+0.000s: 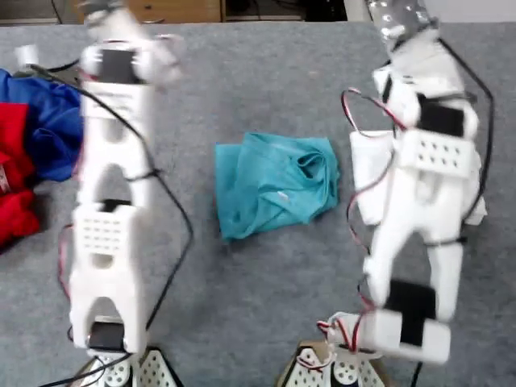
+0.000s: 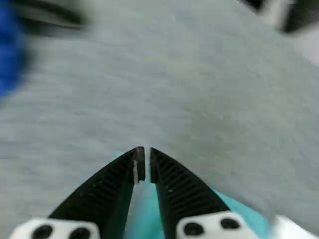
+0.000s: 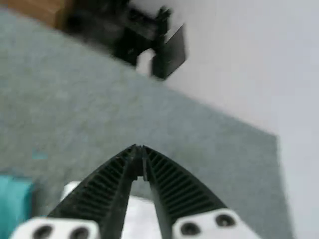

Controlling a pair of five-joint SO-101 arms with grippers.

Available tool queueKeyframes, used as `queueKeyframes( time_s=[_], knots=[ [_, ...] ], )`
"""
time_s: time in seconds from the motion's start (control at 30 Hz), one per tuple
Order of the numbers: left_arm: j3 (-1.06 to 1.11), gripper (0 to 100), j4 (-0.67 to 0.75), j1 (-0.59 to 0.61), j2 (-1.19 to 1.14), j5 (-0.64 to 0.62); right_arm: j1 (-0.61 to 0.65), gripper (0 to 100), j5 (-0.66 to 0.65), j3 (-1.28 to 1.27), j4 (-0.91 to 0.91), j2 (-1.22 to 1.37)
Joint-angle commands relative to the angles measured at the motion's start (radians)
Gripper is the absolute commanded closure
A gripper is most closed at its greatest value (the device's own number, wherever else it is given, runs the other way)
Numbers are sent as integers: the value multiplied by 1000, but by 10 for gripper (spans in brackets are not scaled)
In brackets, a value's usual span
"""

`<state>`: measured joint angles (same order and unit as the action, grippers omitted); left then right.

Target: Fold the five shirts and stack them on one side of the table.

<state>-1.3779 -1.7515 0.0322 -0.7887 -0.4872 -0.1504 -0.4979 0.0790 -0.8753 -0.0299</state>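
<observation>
A crumpled teal shirt [image 1: 278, 185] lies in the middle of the grey table. A blue shirt [image 1: 44, 121] and a red shirt [image 1: 12, 181] are heaped at the left edge. A white shirt [image 1: 372, 173] lies partly under the right arm [image 1: 427, 185]. My left gripper [image 2: 143, 160] is raised above the table, shut with nothing in it; the teal shirt [image 2: 144, 211] shows beneath its fingers and the blue shirt [image 2: 7, 55] off to one side. My right gripper [image 3: 138, 155] is also shut and empty, held above the table beyond the white shirt [image 3: 142, 216], with the teal shirt [image 3: 12, 204] beside it.
The left arm [image 1: 113, 161] stands between the blue and red heap and the teal shirt. Cables trail from both arms over the grey cloth [image 1: 266, 89]. Dark equipment [image 3: 149, 35] stands beyond the table's far edge, and wooden furniture [image 1: 173, 10] is behind it.
</observation>
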Motion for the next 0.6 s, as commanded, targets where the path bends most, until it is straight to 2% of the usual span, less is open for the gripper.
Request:
queueKeyframes(
  time_s=[0.0,0.13,0.2,0.33,0.4,0.5,0.57],
  knots=[
    [170,982,-12,140,130,71,51,992,35,295,-310,183],
    [364,982,-9,196,260,75,122,994,57,639,-707,423],
    [433,982,49,203,291,86,163,996,97,806,-908,501],
    [664,982,269,232,269,94,237,995,150,797,-916,455],
    [807,982,387,232,263,95,275,995,170,654,-914,426],
    [979,982,562,224,266,92,252,996,204,443,-888,389],
    [1019,982,621,224,266,92,220,996,203,361,-873,344]
  ],
)
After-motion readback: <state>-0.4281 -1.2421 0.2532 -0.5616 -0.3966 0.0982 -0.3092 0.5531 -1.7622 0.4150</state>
